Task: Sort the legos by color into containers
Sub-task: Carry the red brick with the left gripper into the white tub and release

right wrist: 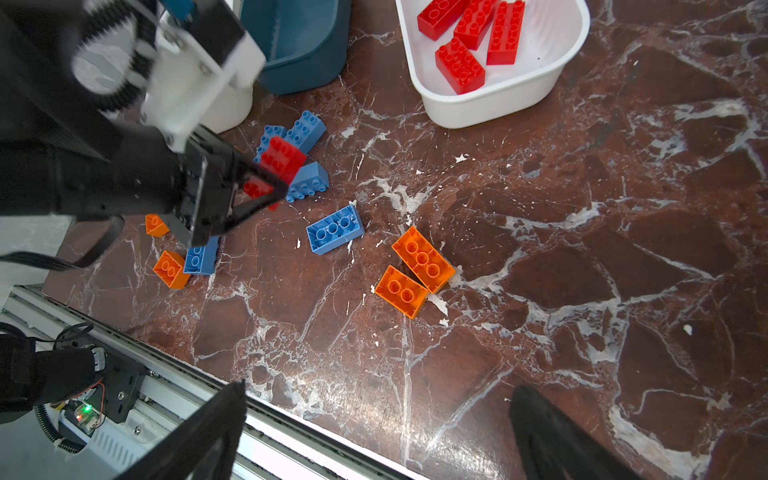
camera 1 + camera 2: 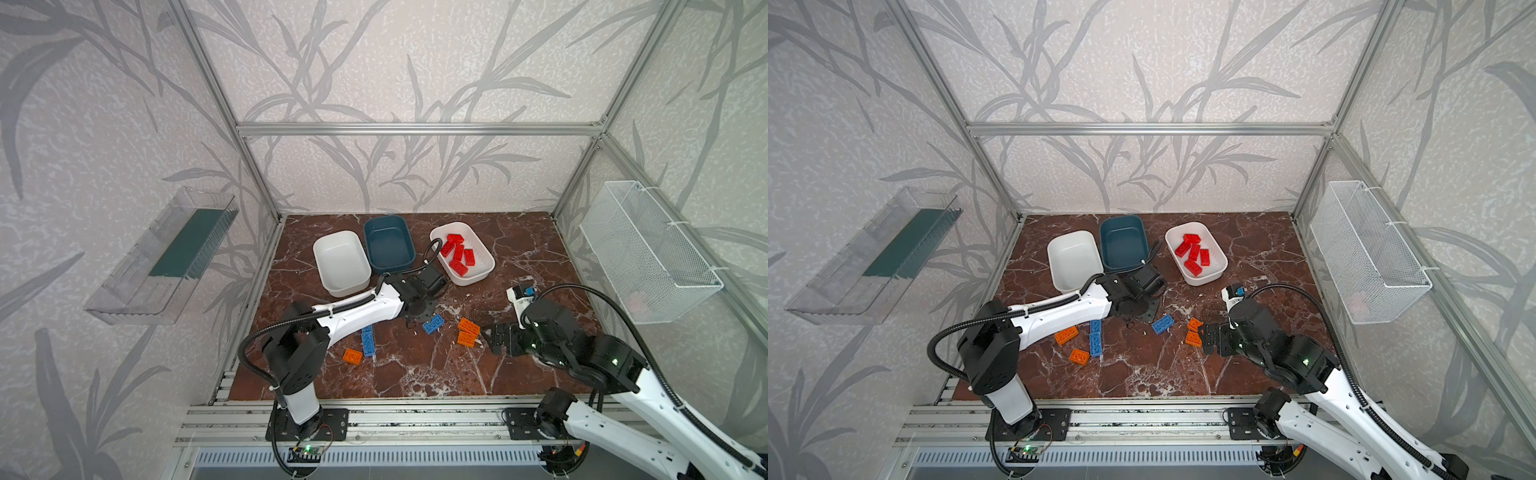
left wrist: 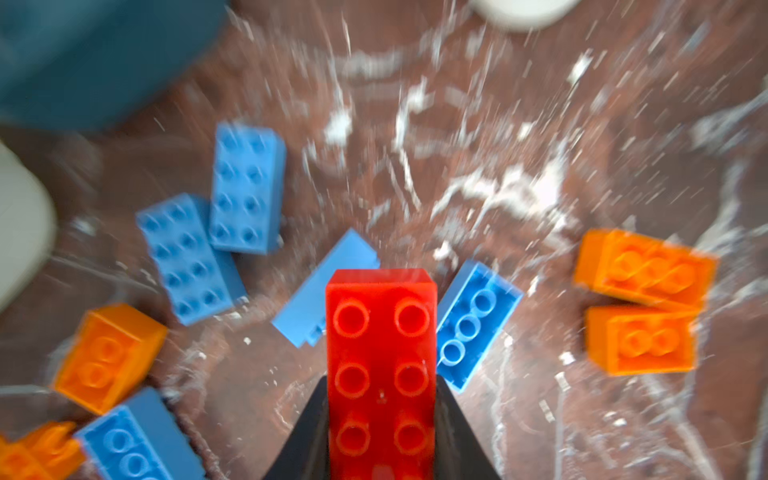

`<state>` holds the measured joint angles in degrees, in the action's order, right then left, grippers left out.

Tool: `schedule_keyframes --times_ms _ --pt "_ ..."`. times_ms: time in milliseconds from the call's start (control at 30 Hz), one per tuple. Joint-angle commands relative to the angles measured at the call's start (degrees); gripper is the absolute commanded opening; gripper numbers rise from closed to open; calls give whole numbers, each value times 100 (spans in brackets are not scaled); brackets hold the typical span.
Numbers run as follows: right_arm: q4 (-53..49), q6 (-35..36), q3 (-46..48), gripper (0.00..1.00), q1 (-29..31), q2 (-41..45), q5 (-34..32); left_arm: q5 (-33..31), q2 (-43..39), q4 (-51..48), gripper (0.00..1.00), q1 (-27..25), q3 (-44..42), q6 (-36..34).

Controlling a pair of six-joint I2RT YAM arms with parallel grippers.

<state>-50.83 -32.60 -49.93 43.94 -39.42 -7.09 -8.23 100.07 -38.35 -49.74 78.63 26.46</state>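
Snugly between left jaws, red lego [image 3: 381, 365].

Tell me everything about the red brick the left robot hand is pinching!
The shiny red plastic brick is a long rectangle with two rows of round studs on one face. The left gripper is shut on its long sides. It is over loose blue bricks on the brown marbled tabletop.

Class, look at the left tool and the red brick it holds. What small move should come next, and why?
Probably a short lift straight up. The left tool is shut on the red brick, and blue bricks lie close around it. Rising first should clear them before the brick is carried to the white tub, which already holds five red bricks.
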Motion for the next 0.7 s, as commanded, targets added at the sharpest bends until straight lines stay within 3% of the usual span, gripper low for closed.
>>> schedule_keyframes --times_ms 0,200,467,600,667 --pt "78 119 71 99 27 100 -116 -375 330 -575 25 52 900 -207" --pt "-120 197 41 99 0 214 -301 -119 1729 -1033 25 103 3195 -529" --pt "-158 269 37 99 -169 202 -458 448 4228 -1731 25 299 6764 -755" --pt "-97 363 -12 99 -399 108 -350 817 4878 -1455 27 474 7463 -646" --pt "-34 431 -25 99 -561 32 -180 999 4954 -1170 42 591 7372 -529"
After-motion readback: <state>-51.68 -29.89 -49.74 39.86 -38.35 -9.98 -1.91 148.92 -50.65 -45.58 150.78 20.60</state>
